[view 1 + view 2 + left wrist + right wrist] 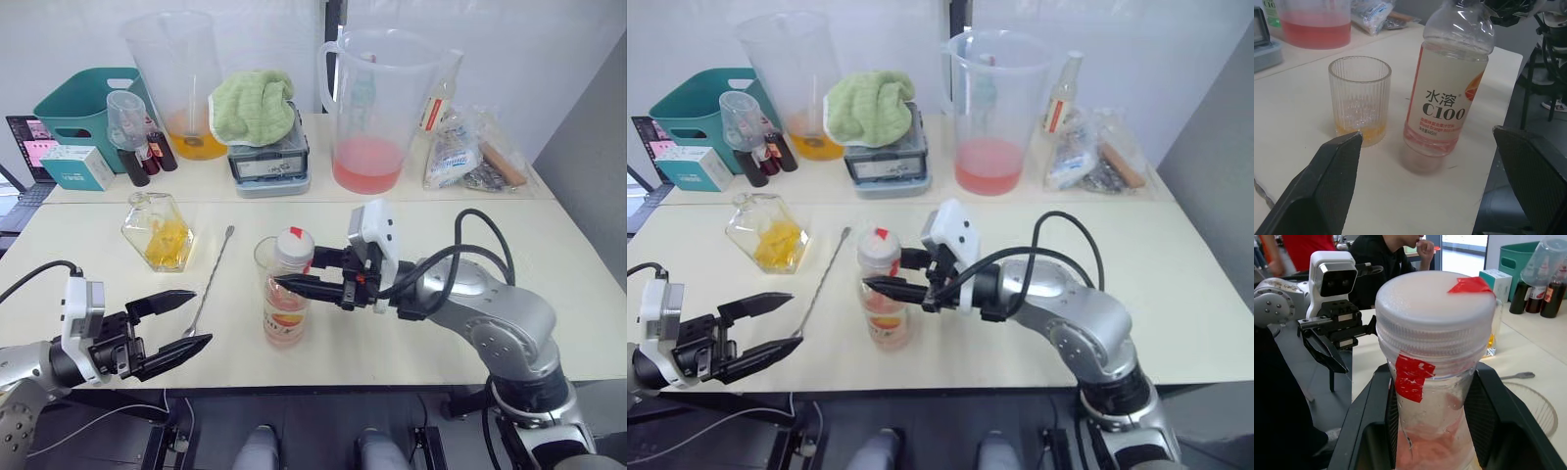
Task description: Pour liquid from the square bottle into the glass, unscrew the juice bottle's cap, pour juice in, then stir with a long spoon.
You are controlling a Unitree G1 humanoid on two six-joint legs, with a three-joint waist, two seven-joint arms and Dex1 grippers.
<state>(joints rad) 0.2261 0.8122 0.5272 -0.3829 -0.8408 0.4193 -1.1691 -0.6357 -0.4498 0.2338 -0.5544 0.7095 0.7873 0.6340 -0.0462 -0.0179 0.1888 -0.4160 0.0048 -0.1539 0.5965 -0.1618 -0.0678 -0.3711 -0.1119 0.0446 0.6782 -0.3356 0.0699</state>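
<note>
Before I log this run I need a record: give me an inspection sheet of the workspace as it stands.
Surface: cream table, dry where visible.
Job's things: juice bottle upright, cap on; glass beside it holding a little yellow liquid; square bottle upright; long spoon lying flat.
Clutter: two pitchers, green cloth, teal bin, small box.
Grippers: right gripper around the bottle's neck; left gripper open, holding nothing.
Cables: black cable looped over the right arm.
Surroundings: people seated behind.
</note>
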